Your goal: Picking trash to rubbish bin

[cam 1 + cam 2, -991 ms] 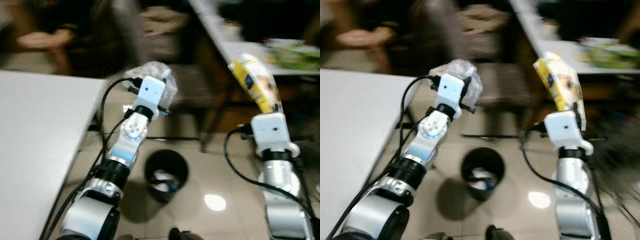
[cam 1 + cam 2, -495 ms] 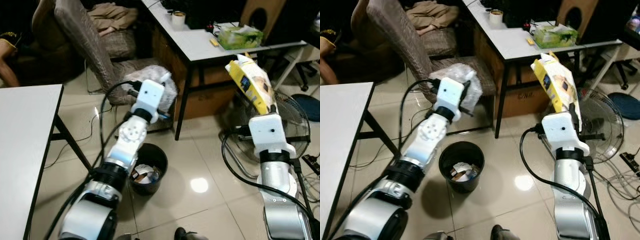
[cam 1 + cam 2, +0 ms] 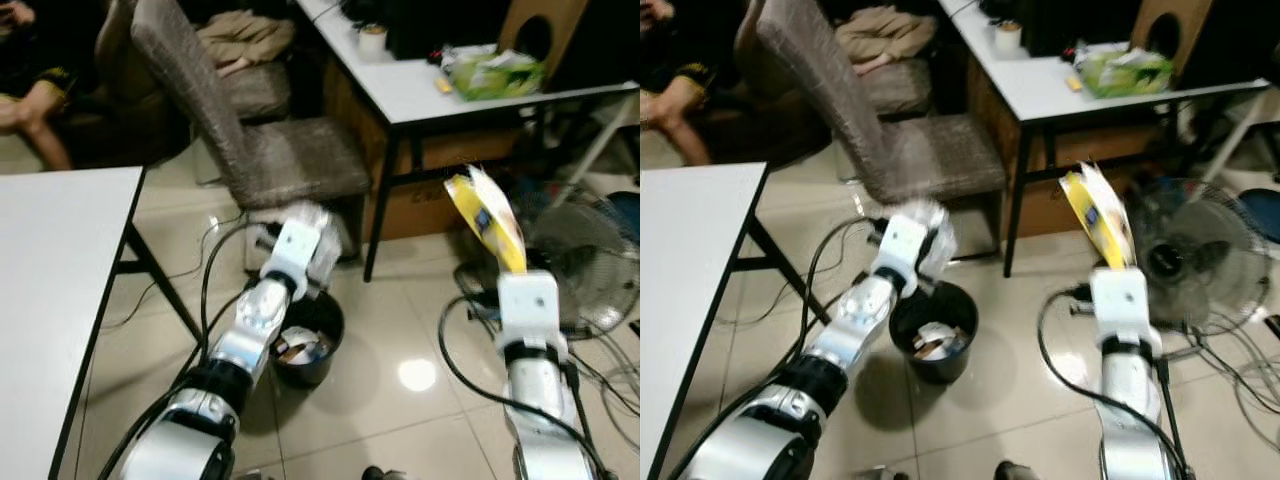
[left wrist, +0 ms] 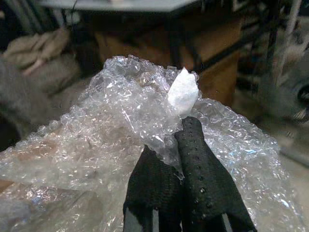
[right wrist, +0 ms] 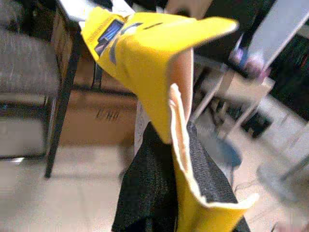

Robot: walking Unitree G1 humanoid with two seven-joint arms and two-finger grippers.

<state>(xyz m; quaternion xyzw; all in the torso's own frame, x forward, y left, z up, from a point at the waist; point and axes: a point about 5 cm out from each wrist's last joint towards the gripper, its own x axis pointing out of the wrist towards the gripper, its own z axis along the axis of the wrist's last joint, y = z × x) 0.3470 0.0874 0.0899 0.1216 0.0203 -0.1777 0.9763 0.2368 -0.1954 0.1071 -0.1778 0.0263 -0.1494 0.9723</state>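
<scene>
A black round rubbish bin (image 3: 305, 340) stands on the tiled floor with some trash inside. My left gripper (image 4: 175, 145) is shut on a crumpled wad of clear bubble wrap (image 4: 120, 125), held well above the height of the bin's rim (image 3: 312, 232). My right gripper (image 5: 169, 145) is shut on a flattened yellow carton (image 5: 145, 53), which sticks up above the right wrist (image 3: 487, 218), to the right of the bin and well off the floor.
A grey fabric chair (image 3: 270, 150) stands right behind the bin. A white desk (image 3: 450, 85) with a green packet is at the back right, a floor fan (image 3: 590, 270) and cables to the right. A white table (image 3: 50, 290) fills the left. A person's leg (image 3: 30, 105) shows far left.
The camera view has shifted. My left gripper has come down with the bubble wrap, but is still well above the height of the bin's rim. The right gripper has kept the yellow carton and sits a little lower.
</scene>
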